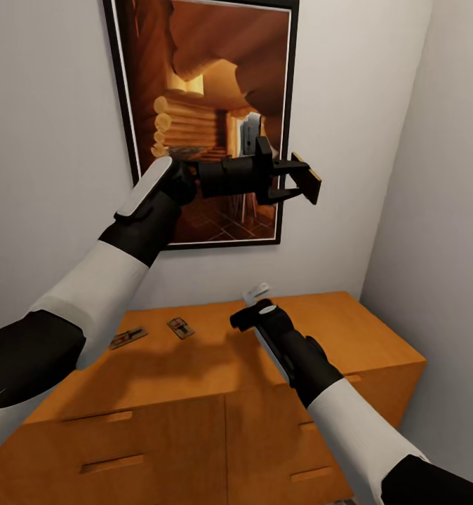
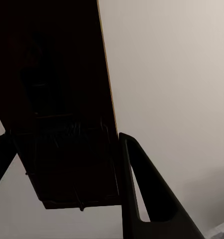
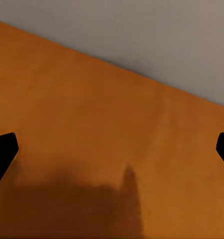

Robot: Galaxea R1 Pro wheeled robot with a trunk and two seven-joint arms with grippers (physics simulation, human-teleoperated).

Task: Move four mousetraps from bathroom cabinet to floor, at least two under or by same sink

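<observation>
My left gripper (image 1: 301, 179) is raised in front of the wall picture and is shut on a flat dark mousetrap (image 1: 309, 181). In the left wrist view this trap (image 2: 67, 149) is a dark slab beside one finger (image 2: 142, 199). Two more mousetraps (image 1: 129, 337) (image 1: 181, 327) lie flat on top of the orange-brown cabinet (image 1: 349, 337), at its left part. My right gripper (image 1: 252, 306) hovers low over the cabinet's middle, open. Its wrist view has the fingertips far apart with only bare cabinet top (image 3: 112, 124) between them. A small pale piece (image 1: 258, 290) sits just beyond it; what it is I cannot tell.
A dark-framed picture (image 1: 194, 84) of a log interior hangs on the grey wall behind the cabinet. A side wall (image 1: 440, 210) closes the corner at the right. The cabinet's drawer fronts with bar handles (image 1: 110, 463) face me below.
</observation>
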